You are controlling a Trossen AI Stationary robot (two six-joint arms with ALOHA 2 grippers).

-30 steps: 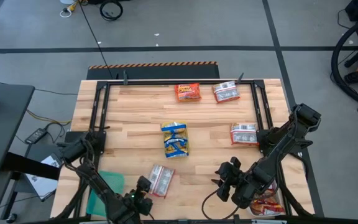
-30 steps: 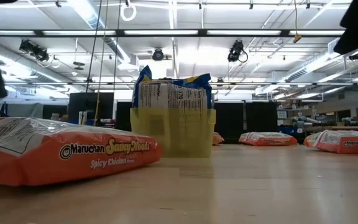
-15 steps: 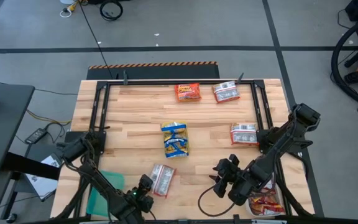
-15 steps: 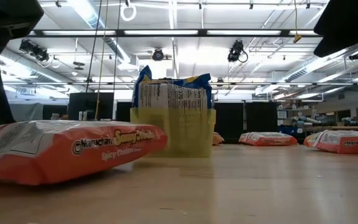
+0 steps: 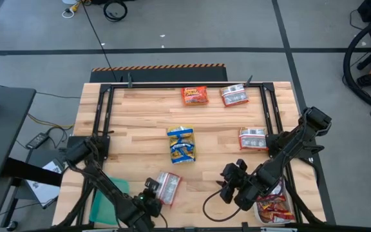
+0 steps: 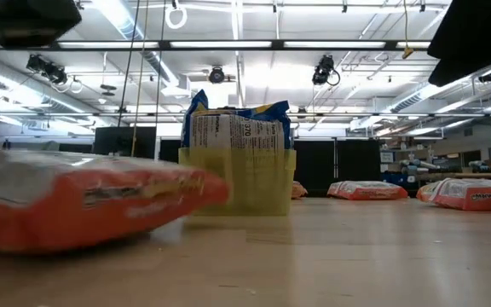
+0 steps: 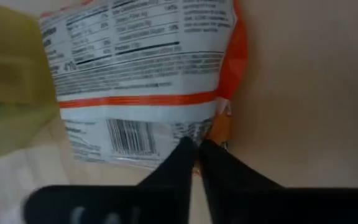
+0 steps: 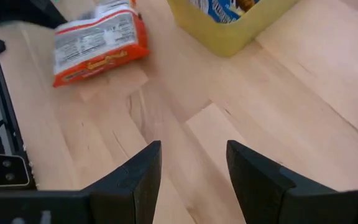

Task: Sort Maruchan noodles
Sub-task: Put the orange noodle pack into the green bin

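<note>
A Maruchan noodle packet [image 5: 168, 185], orange with a white printed back, lies near the table's near edge; it also shows in the low view [image 6: 83, 205] and the right wrist view [image 8: 98, 46]. My left gripper [image 5: 154, 196] is shut on its near end. My right gripper [image 5: 227, 183] hovers open over bare wood to the right of it [image 8: 193, 152]. A yellow tray [image 6: 237, 183] at the table's middle holds blue-and-yellow packets [image 5: 182, 143]. An orange packet [image 5: 194, 95] and two silver-and-red ones [image 5: 234, 95], [image 5: 253, 138] lie flat farther off. My left gripper pinches the packet's crimped end seam [image 7: 213, 134] between its two fingers [image 7: 179, 162], close to a corner by the barcode. The fingers slant down at it from the table's near-left side. The packet's printed back faces up, and it rests on the table.
A green tray [image 5: 108, 196] sits at the near-left corner beside my left arm. A white tray [image 5: 261, 211] with orange-red packets stands at the near right under my right arm. Black rails [image 5: 102, 116] run along the table's sides and far edge. Bare wood lies between the packets.
My left gripper has crept toward the packet and shut on its near end seam. The packet has shifted slightly on the table and shows blurred in the low view.
</note>
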